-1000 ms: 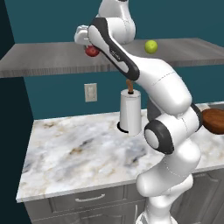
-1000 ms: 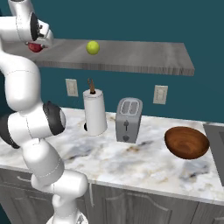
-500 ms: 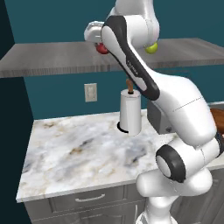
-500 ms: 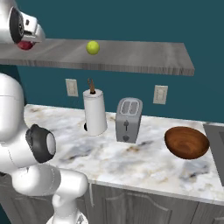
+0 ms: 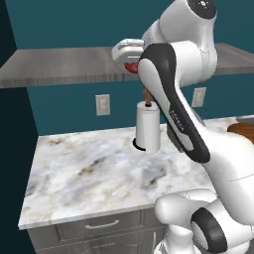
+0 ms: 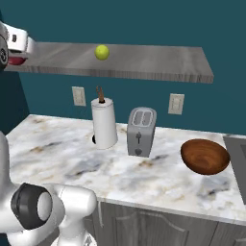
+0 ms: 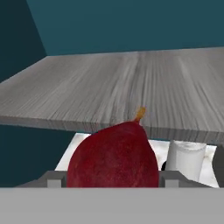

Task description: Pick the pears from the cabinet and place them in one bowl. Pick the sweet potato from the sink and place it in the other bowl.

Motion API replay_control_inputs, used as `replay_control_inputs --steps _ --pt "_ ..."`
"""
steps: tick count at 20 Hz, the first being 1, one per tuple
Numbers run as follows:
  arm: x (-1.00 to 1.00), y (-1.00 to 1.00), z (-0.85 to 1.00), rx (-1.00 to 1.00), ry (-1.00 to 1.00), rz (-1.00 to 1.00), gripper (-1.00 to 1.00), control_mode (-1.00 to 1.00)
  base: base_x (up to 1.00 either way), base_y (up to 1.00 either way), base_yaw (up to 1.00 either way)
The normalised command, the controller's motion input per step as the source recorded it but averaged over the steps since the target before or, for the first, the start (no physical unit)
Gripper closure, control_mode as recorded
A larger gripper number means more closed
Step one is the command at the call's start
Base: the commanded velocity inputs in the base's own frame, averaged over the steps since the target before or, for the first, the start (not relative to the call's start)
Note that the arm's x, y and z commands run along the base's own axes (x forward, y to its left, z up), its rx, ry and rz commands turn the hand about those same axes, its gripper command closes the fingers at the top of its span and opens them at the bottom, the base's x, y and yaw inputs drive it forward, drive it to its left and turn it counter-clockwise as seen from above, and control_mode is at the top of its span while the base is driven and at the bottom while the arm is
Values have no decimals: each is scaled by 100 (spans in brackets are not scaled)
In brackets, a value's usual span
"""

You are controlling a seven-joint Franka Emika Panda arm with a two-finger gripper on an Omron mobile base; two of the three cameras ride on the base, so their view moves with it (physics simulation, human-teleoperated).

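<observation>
wall (image 6: 144,24): teal | counter (image 6: 72,158): marble | drawers (image 5: 99,228): grey | outlets (image 6: 78,96): white

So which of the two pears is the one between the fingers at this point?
The dark red pear, sitting between the fingers just off the cabinet edge. The yellow-green pear rests apart on the cabinet, untouched.

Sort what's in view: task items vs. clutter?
Task items:
red pear, in the pincer
green pear
cabinet
dark bowl
sink, just its edge showing

Clutter:
paper towel roll
toaster
wall outlets
</observation>
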Motion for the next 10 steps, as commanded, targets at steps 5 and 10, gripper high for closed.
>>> replay_control_inputs --steps 5,10 --pt "-100 -33 0 0 0 0 100 -100 0 0 0" --pt "-90 -29 -11 0 0 0 100 -100 0 0 0"
